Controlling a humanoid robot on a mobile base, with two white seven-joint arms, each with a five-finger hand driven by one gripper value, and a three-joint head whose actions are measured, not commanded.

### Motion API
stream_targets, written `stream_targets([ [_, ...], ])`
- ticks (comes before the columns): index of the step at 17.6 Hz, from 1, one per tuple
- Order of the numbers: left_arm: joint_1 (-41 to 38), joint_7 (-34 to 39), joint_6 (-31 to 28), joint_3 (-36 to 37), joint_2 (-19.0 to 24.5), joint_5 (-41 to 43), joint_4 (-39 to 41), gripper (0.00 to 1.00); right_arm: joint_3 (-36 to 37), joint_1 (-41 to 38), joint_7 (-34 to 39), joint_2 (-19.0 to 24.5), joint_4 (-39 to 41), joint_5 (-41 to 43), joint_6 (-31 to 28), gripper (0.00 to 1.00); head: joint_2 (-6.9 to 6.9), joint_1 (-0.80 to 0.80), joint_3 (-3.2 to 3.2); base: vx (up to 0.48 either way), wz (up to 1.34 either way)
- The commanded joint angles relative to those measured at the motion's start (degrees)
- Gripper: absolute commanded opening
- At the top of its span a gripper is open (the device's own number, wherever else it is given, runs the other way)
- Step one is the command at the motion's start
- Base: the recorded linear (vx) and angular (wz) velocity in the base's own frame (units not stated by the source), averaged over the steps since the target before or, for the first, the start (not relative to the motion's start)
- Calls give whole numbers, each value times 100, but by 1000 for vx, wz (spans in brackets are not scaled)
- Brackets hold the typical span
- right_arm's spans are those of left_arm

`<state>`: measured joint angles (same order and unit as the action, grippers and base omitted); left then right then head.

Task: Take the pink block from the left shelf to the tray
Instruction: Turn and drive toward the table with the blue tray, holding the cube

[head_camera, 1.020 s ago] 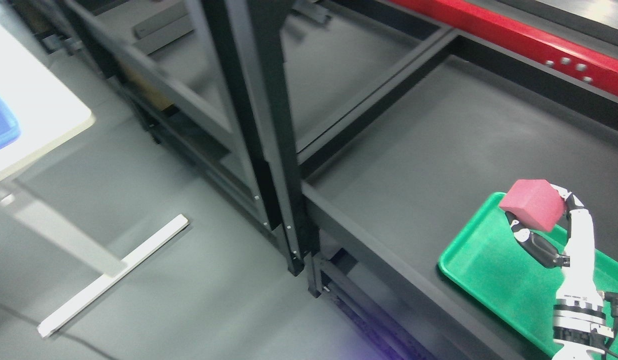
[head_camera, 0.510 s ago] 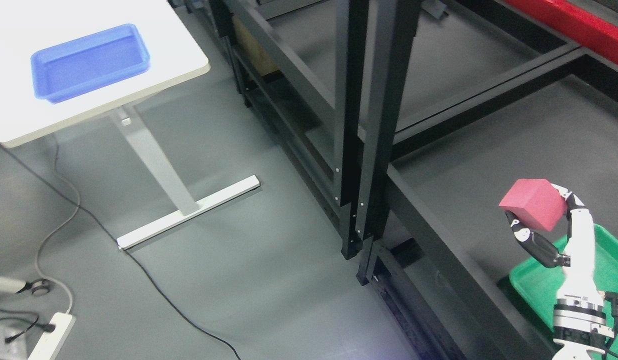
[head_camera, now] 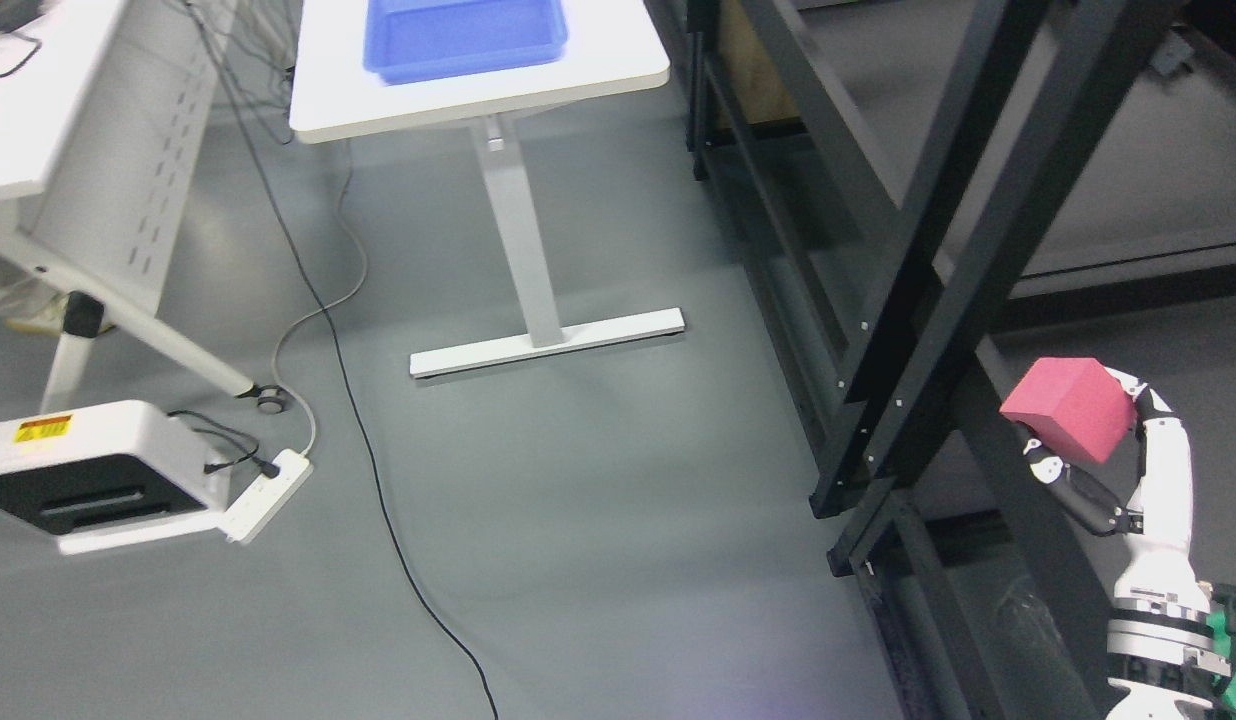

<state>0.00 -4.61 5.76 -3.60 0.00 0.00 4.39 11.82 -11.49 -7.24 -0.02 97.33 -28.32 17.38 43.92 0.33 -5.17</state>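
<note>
Right hand [head_camera: 1098, 470] grasping pink block [head_camera: 1068, 408] beside black shelf frame [head_camera: 938, 300]; green tray [head_camera: 1233, 640] nearly cut off; yellow label [head_camera: 43, 428] unreadable.

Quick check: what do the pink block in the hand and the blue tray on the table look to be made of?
Pink block: probably foam, with matte, slightly grainy faces, no glare and soft edges. Blue tray: likely moulded plastic, going by its even colour and rounded, raised rim; it is blurred, so I cannot judge its finish. The right hand grips the block.
</note>
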Motion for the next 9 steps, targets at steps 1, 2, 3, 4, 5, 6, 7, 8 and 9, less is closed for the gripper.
stream_targets([
  [1, -53, 4, 4, 0, 100, 9, 0, 100, 5, -3, 3, -98, 5, 2, 2, 3, 0, 0, 0, -137, 667],
  [2, -53, 4, 4, 0, 100, 9, 0, 100, 5, -3, 3, -98, 5, 2, 2, 4, 0, 0, 0, -126, 623],
  [3, -53, 4, 4, 0, 100, 9, 0, 100, -4, -3, 3, -98, 5, -7, 2, 4, 0, 0, 0, -121, 631],
  [4, -53, 4, 4, 0, 100, 9, 0, 100, -4, -3, 3, -98, 5, -7, 2, 4, 0, 0, 0, -121, 631],
  [5, -53, 4, 4, 0, 100, 9, 0, 100, -4, -3, 3, -98, 5, -7, 2, 4, 0, 0, 0, -120, 621],
  [6, -53, 4, 4, 0, 100, 9, 0, 100, -4, -3, 3, -98, 5, -7, 2, 4, 0, 0, 0, -120, 621],
  [7, -53, 4, -5, 0, 100, 9, 0, 100, -4, -3, 3, -98, 5, -7, 2, 4, 0, 0, 0, -102, 550],
  [8, -53, 4, 4, 0, 100, 9, 0, 100, -4, -3, 3, -98, 5, 2, 2, 4, 0, 0, 0, -102, 550],
  [9, -53, 4, 4, 0, 100, 9, 0, 100, -4, -3, 3, -98, 5, -7, 2, 4, 0, 0, 0, -82, 528],
])
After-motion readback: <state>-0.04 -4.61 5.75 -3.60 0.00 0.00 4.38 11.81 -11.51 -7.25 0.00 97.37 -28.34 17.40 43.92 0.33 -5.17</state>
